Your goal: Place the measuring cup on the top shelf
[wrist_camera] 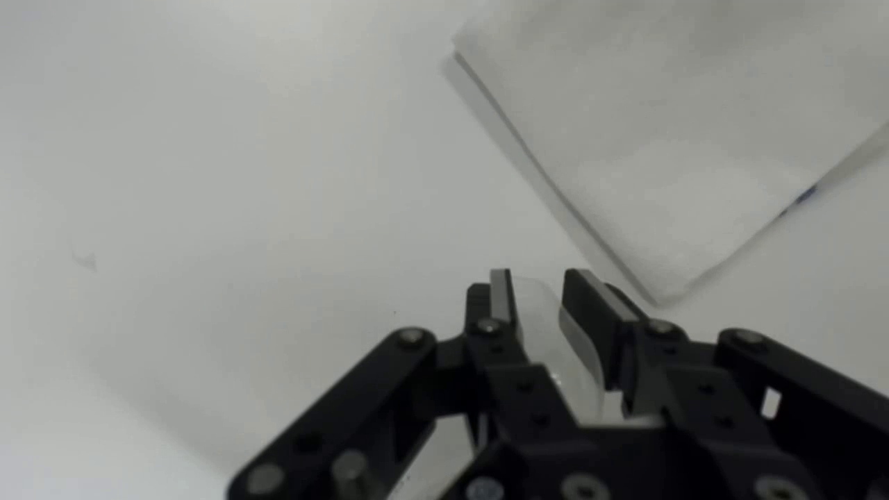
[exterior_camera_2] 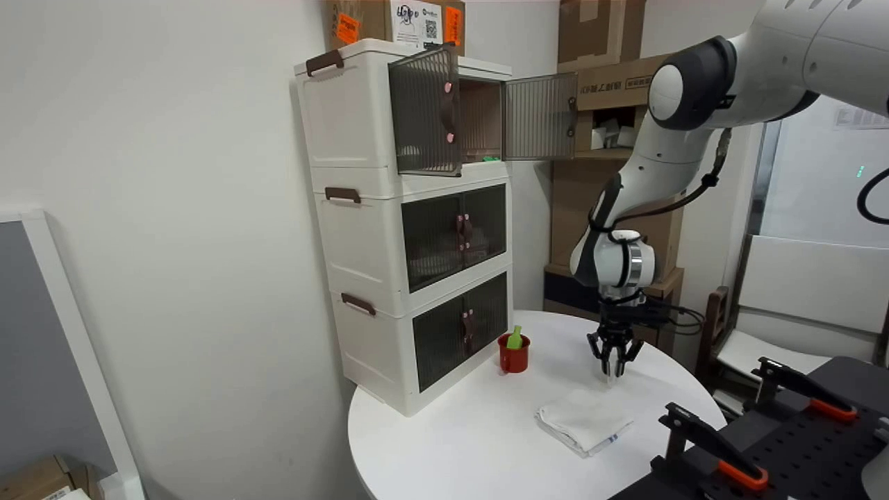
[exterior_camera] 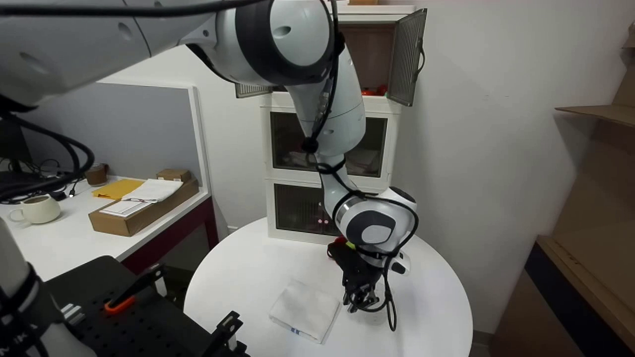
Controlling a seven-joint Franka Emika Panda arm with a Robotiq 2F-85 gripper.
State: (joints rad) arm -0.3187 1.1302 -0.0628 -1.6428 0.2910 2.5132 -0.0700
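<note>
The measuring cup (wrist_camera: 545, 340) is clear and faint in the wrist view, between my gripper's fingers (wrist_camera: 536, 274). The fingers are partly closed, with the cup's wall against the pads. In an exterior view the gripper (exterior_camera_2: 612, 368) points down low over the round white table, and the clear cup (exterior_camera_2: 610, 381) shows faintly at its fingertips. I cannot tell whether the cup touches the table. In an exterior view the gripper (exterior_camera: 358, 303) hides most of the cup. The top shelf (exterior_camera_2: 480, 111) is the brown uppermost compartment of the white cabinet, both doors swung open; it also shows here (exterior_camera: 369, 54).
A folded white cloth (exterior_camera_2: 583, 421) lies beside the gripper on the table (exterior_camera_2: 444, 451). A red mug (exterior_camera_2: 514, 357) with a green item stands by the cabinet's foot. The open doors (exterior_camera_2: 427, 111) (exterior_camera: 408, 57) jut out. Small red items (exterior_camera: 374, 91) sit in the top shelf.
</note>
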